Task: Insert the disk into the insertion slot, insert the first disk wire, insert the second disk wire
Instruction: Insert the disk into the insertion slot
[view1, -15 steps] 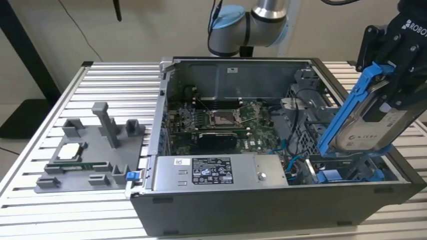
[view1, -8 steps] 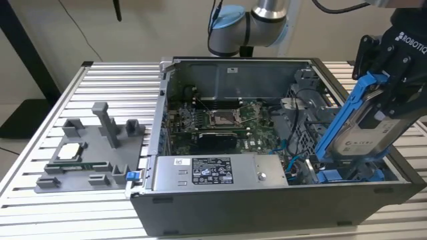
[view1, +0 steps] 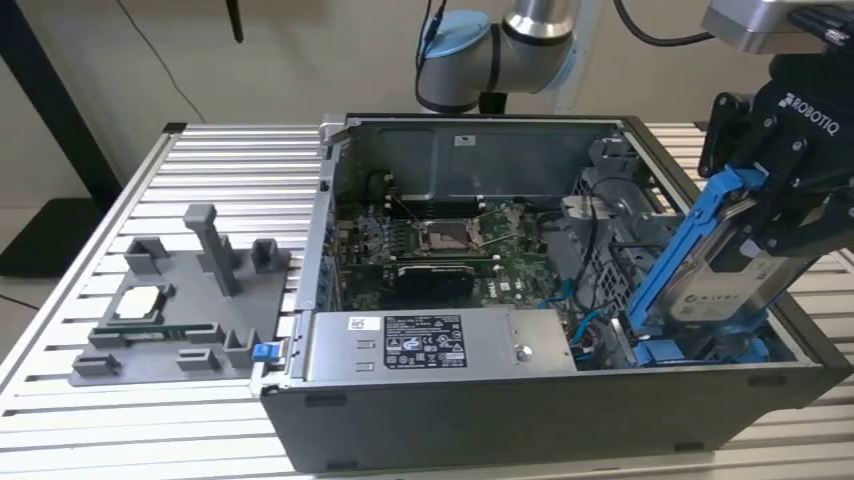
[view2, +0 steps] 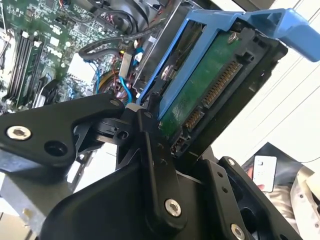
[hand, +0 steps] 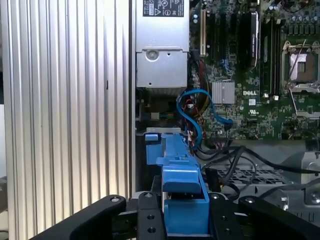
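- Gripper (view1: 763, 222): jaws closed on the disk (view1: 721, 290), clamping across its broad flat faces. In the first wrist view the carrier's blue end (hand: 182, 200) sits squarely between the two black fingers (hand: 95, 220).
- Landmark: the power supply (view1: 441, 345) inside the open case (view1: 534, 420) on the slatted table (view1: 200, 150).
- Disk position: held in the air, steeply tilted, just past the power supply's end on the exterior view's right. Its lower end dips inside the case wall there and its upper end leans out over the case rim.
- The grey perforated cage of the insertion slot (hand: 252, 175) lies just beyond that same end of the power supply. Cannot tell whether the disk's lower edge has met the slot mouth; judged not seated, given the tilt.
- Second wrist view: the disk's green circuit board (view2: 200, 95) and connector strip (view2: 215, 87) are bare, with nothing plugged in.
- Blue cables (hand: 192, 115) loop loose right beside the power supply's end.

Handling, as judgement:
- Disk: dense for its size, rigid metal body, dislikes knocks.
- Carrier: thin plastic, smooth, likely to flex and slip a little under a tilted load.
- Best hold is the one in use: on the broad flat faces, near the upper end.
- Keep pressure off the exposed board and connector; those are the fragile parts.
- The cage looks barely wider than the carrier, so skewed entry could bind or scrape the rails.
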